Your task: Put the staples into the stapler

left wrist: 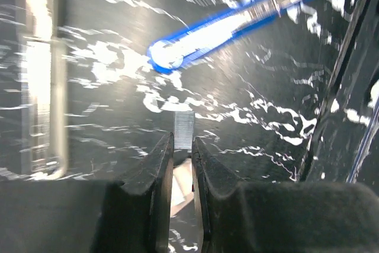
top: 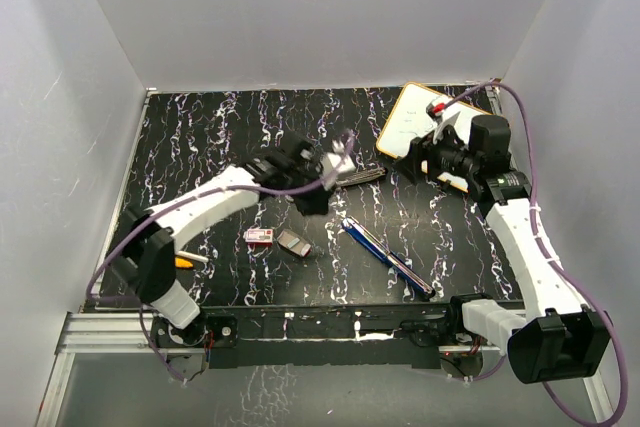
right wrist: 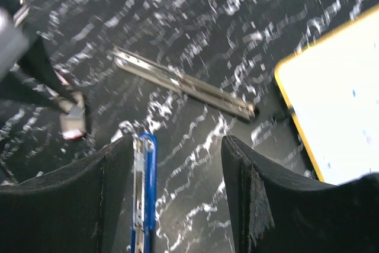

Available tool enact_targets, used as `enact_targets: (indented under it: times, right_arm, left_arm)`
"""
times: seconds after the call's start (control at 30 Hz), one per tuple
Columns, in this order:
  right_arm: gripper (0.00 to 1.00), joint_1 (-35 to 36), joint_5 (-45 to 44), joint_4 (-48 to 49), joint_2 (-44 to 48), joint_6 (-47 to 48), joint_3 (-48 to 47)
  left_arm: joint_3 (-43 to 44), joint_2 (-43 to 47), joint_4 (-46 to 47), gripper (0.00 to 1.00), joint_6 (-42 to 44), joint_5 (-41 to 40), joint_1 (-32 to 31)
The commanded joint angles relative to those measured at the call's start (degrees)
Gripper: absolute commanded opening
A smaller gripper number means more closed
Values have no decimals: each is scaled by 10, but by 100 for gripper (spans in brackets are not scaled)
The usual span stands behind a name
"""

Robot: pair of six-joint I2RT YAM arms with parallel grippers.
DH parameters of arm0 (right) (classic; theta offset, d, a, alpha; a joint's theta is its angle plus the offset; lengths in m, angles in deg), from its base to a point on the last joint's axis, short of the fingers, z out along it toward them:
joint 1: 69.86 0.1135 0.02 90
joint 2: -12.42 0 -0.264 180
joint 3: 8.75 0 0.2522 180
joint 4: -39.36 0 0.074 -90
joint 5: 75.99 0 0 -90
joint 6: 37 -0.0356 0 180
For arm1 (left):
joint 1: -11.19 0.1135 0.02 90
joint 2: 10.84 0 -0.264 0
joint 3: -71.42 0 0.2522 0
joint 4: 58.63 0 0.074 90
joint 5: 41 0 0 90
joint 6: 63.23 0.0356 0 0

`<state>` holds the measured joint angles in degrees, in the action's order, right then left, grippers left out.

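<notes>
The blue stapler (top: 385,252) lies opened out flat on the black marbled table, its silver channel facing up. It also shows in the left wrist view (left wrist: 237,22) and the right wrist view (right wrist: 144,194). My left gripper (top: 338,159) is shut on a silver strip of staples (left wrist: 183,130) and holds it above the table, up and left of the stapler. The red-pink staple box (top: 260,238) and its tan-grey tray (top: 293,243) lie left of the stapler. My right gripper (top: 415,162) is open and empty, near the stapler's far end (right wrist: 177,146).
A thin grey metal bar (top: 360,179) lies between the two grippers and also shows in the right wrist view (right wrist: 183,84). A yellow-edged white notepad (top: 415,122) lies at the back right. A white stick and a small orange thing lie near the left arm's base.
</notes>
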<state>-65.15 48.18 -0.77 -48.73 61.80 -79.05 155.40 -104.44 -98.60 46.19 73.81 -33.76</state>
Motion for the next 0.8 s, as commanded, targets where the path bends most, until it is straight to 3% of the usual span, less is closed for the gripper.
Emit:
enact_targets:
  times: [0.0, 0.23, 0.33, 0.43, 0.77]
  right_arm:
    - [64, -3, 124, 85, -22, -44, -76]
    - [65, 0, 263, 203, -70, -176, -125]
    - [65, 16, 263, 203, -84, -176, -141]
    - [70, 40, 312, 291, -100, -277, -151]
    - [70, 119, 311, 361, -158, -353, -169]
  left_arm:
    - [68, 84, -16, 2, -16, 100, 67]
    - [129, 123, 32, 2, -131, 237, 158]
    - [128, 127, 96, 2, -221, 308, 187]
    - [117, 127, 184, 2, -320, 365, 208]
    - [89, 103, 375, 2, -492, 426, 213]
